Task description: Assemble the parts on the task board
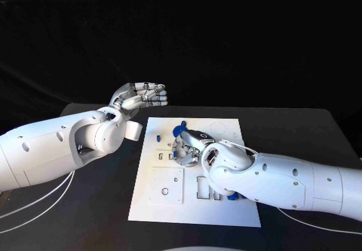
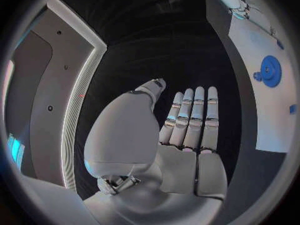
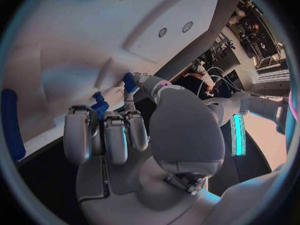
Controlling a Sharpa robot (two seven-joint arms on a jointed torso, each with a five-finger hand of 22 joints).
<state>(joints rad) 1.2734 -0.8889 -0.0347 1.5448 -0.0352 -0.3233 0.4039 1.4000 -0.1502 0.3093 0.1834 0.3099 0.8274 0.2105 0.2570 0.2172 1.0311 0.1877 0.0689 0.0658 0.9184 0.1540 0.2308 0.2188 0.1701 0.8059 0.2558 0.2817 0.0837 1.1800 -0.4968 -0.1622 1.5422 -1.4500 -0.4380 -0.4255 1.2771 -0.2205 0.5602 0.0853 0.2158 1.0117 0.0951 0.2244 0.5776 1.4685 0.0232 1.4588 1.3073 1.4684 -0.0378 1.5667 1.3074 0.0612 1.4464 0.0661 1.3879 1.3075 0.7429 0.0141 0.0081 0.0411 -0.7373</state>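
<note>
While the white board [image 1: 192, 180] lies flat in the middle of the black table [image 1: 302, 125], the right hand [image 1: 189, 148] sits low over its upper middle, fingers curled down toward the surface. From the right wrist camera those fingers [image 3: 115, 135] bunch together just behind a small blue piece [image 3: 100, 105], and a second blue piece [image 3: 130, 82] sits at the tip of the thumb; whether either is truly pinched or only touched I cannot tell. From the head camera a blue part [image 1: 179, 129] shows just beyond that hand, near the board's top edge, and a smaller blue bit [image 1: 158, 138] lies to its left on the board. Another blue piece [image 1: 230, 196] peeks out from under the right forearm, beside the rectangular cut-outs lower on the board. The left hand [image 1: 139, 95] hangs off the board, above the table's far edge, just beyond the board's upper left corner, well apart from every part; its fingers [image 2: 194, 117] lie straight and side by side, holding nothing. The left wrist camera catches a blue gear [image 2: 270, 71] resting on the board.
</note>
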